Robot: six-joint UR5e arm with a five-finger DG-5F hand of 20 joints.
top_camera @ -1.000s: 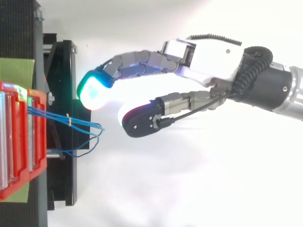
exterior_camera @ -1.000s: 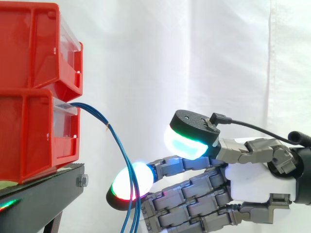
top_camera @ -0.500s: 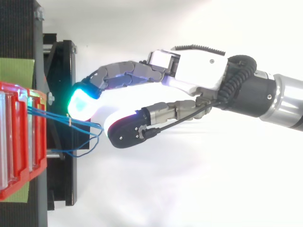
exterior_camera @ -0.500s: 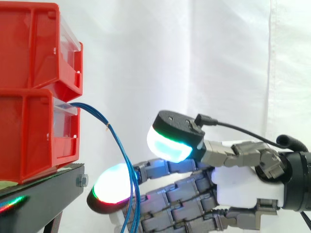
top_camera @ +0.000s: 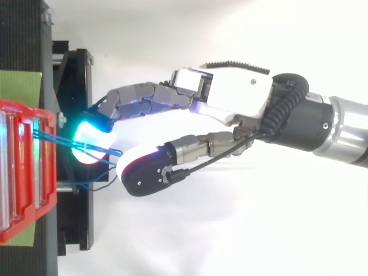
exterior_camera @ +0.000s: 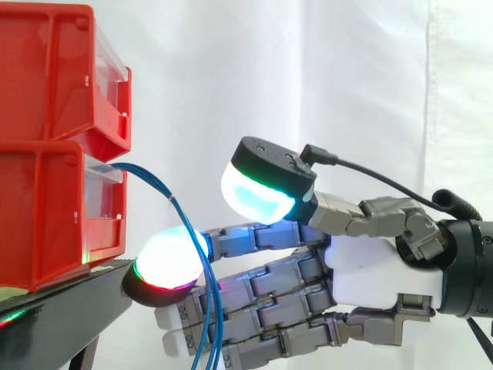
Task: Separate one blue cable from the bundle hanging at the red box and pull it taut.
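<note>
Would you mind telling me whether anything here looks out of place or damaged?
Nothing stands out: the blue cables hang in one bundle from the lower red bin, and the open hand reaches in at them.

Bright, even light fills both views. In the top view the background behind the robot hand (top_camera: 230,100) is blown out to plain white, almost shadowless. The white curtain (exterior_camera: 347,77) shows only faint grey folds. One glowing fingertip pad (exterior_camera: 168,260) flares white at its centre — it tints the red bin (top_camera: 50,172) greenish and leaves a coloured glint on the black stand (exterior_camera: 69,297).
</note>
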